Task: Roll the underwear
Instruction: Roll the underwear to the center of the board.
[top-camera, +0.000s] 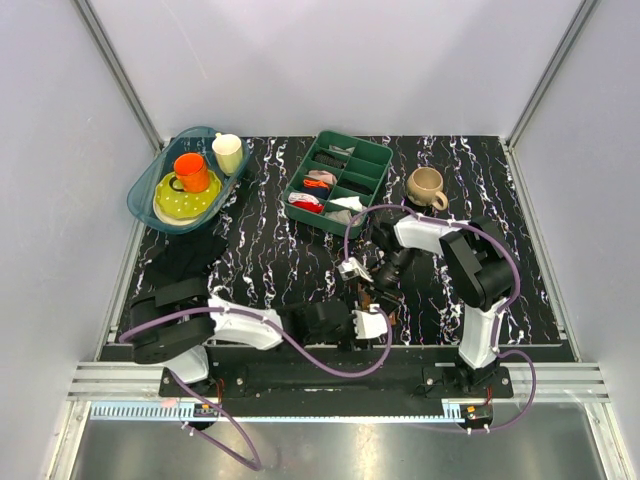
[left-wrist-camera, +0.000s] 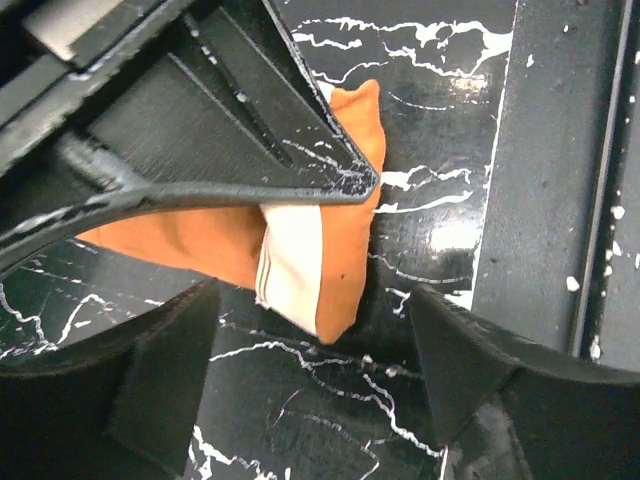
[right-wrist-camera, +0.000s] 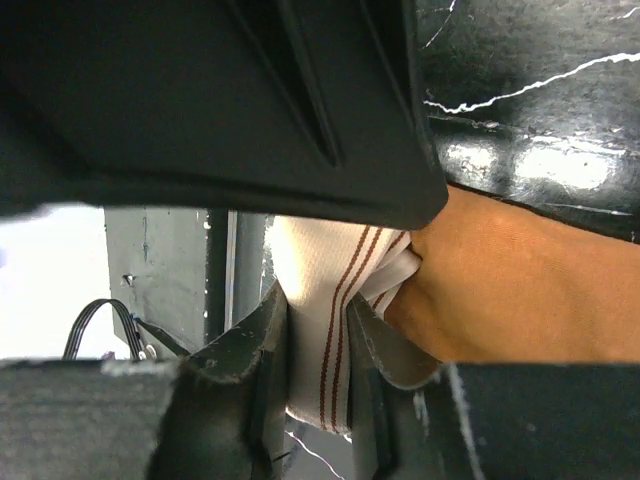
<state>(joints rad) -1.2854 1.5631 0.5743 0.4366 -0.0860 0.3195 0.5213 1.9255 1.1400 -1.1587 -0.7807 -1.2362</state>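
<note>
The underwear (left-wrist-camera: 340, 190) is a folded rust-brown bundle with a cream waistband, lying on the black marbled table near its front edge. In the top view the arms hide nearly all of it. My right gripper (right-wrist-camera: 320, 350) is shut on the striped cream waistband (right-wrist-camera: 335, 280), with the brown fabric (right-wrist-camera: 520, 290) bunched to its right. In the top view the right gripper (top-camera: 362, 288) sits just beyond the left one. My left gripper (left-wrist-camera: 315, 375) is open and empty, its jaws spread just short of the bundle's near end, close above the table. It is at the front centre in the top view (top-camera: 368, 322).
A green divided tray (top-camera: 352, 138) with small fabric rolls stands at the back centre, a tan mug (top-camera: 426, 186) to its right. A teal basin (top-camera: 146, 172) with cups and a plate is at the back left. A black cloth (top-camera: 185, 255) lies at left. The metal rail (left-wrist-camera: 535, 200) runs beside the bundle.
</note>
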